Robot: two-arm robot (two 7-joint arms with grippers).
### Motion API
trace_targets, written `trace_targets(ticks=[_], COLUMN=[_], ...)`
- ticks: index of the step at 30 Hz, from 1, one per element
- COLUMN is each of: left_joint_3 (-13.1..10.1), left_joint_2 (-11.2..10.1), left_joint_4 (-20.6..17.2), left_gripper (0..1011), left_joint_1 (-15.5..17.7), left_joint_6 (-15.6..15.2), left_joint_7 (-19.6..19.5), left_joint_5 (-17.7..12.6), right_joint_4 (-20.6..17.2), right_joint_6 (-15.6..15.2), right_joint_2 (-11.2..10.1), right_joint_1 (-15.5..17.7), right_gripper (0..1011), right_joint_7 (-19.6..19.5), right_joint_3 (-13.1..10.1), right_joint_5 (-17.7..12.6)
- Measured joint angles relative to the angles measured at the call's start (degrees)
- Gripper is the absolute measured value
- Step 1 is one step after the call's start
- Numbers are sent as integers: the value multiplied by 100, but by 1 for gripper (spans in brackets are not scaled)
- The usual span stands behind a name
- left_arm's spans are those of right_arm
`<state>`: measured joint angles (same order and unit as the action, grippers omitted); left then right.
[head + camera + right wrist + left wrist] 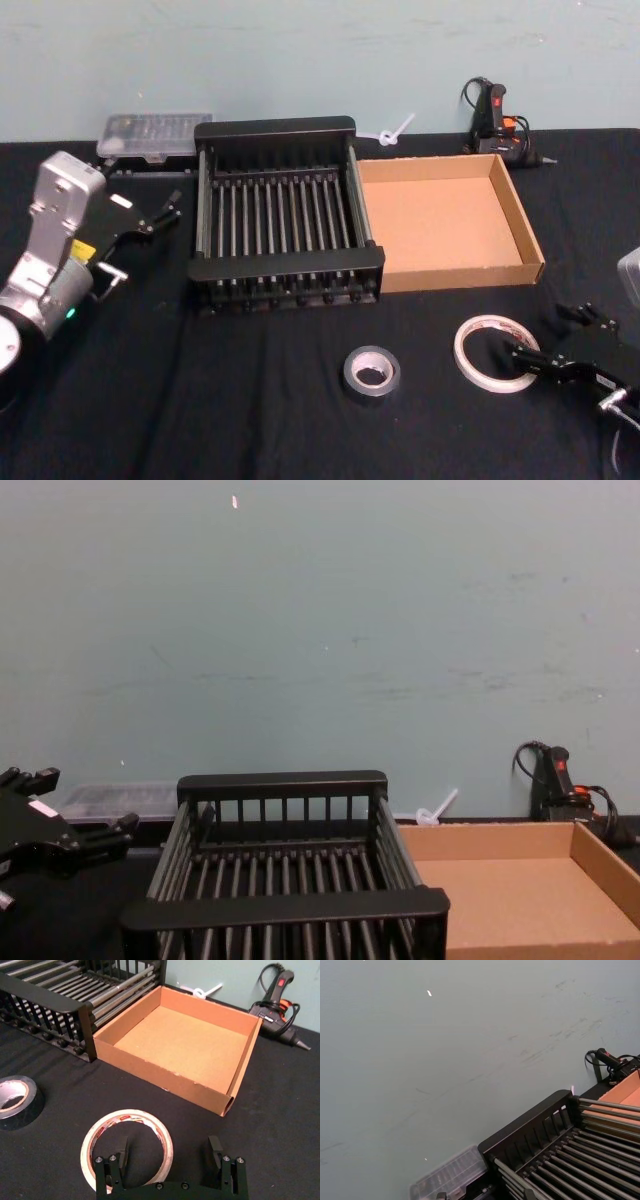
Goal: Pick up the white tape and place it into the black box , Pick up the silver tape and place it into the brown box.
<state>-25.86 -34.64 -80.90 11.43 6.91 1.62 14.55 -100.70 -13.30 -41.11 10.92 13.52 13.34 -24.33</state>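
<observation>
Head view: we note the right gripper (522,358) at the white tape (494,352), which lies on the table before the brown box (527,232); the silver tape (371,372) lies nearby; the left gripper (165,212) waits beside the black box (290,130).

Left wrist view: its fingers are cut off.

Right wrist view: jaws apart, straddling the roll's near rim, evidently to grasp.

Chest view: both rolls lie below the frame.

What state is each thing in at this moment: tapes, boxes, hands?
white tape: flat on the table, not gripped
silver tape: flat on the table, untouched
black box: upright, nothing inside
brown box: upright, nothing inside
right hand: open, one finger over the white tape's hole
left hand: open, held left of the black box
</observation>
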Motion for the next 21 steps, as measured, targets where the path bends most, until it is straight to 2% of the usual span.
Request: trace_targets(ticks=[21], left_joint_3=[0], left_joint_2=[0], left_joint_4=[0], left_gripper=[1001], left_joint_1=[0], left_joint_6=[0], left_joint_7=[0], left_joint_5=[0], right_joint_4=[383], right_joint_6=[-330], right_joint_2=[445], right_joint_1=[-293], right_gripper=[1002], right_joint_7=[240], right_joint_3=[-26], right_joint_5=[151])
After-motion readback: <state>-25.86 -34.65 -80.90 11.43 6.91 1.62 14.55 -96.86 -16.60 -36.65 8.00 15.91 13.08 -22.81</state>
